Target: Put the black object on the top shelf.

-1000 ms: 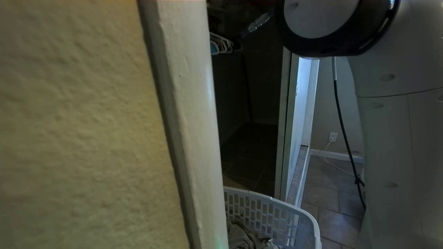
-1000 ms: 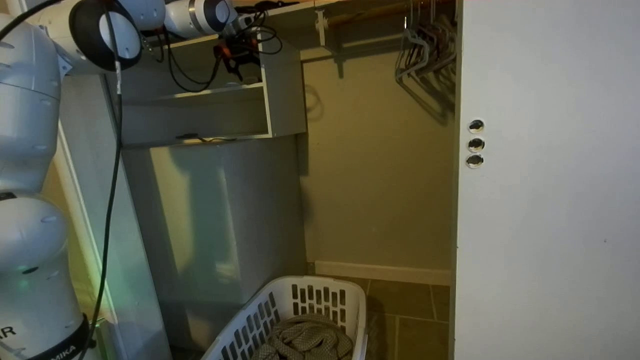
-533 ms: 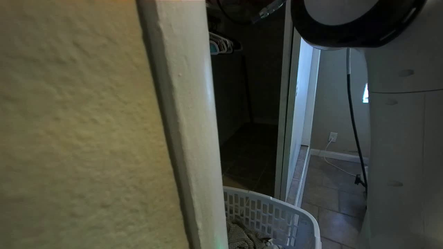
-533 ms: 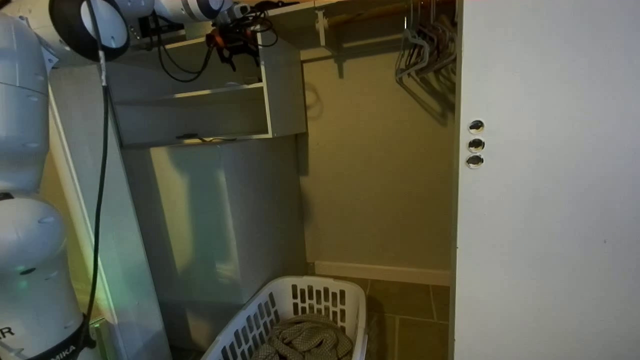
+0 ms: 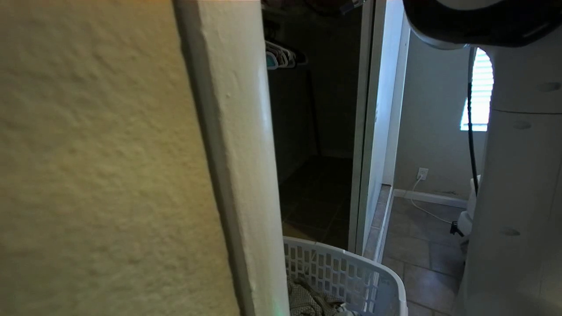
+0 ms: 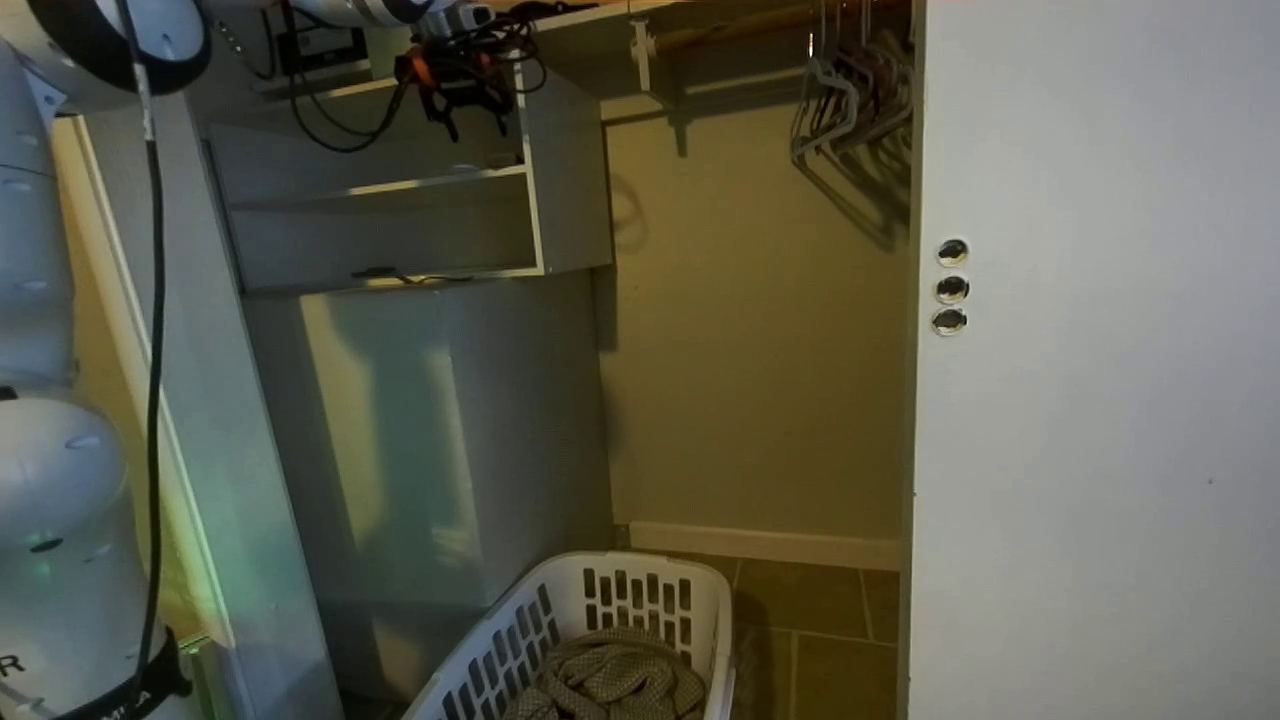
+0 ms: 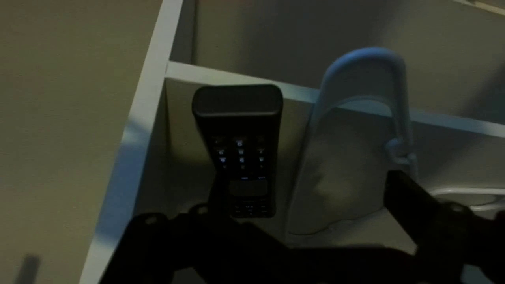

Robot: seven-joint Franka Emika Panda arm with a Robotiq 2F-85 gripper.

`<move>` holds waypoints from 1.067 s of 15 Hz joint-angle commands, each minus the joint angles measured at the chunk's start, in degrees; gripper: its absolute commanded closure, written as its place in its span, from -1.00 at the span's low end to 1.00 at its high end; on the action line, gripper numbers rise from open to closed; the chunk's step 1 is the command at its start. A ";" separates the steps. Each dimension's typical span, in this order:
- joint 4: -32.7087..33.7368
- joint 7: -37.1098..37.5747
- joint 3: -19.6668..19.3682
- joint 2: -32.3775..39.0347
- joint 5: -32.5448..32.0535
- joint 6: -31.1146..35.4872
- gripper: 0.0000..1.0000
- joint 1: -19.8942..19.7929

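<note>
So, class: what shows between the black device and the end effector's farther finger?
In the wrist view, part of a pale loop shows between the black device and that finger; depth unclear.

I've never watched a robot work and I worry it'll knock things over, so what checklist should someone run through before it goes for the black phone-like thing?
1. Gripper open: ok; its fingers stand wide apart.
2. Black handset in the wrist view: ok.
3. Handset centred between the fingers: not ok; it shows beside one finger.
4. Pale looped piece out of the way: not ok; it shows in the finger gap, beside the handset.
5. Room on the uppermost board: cannot tell; its top barely shows.
</note>
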 commanded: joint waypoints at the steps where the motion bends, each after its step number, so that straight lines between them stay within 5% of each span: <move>1: -7.56 -1.32 -0.81 -6.08 1.66 0.60 -1.00 -1.32; 16: -40.67 -3.82 -6.33 -28.38 7.54 24.41 -1.00 2.00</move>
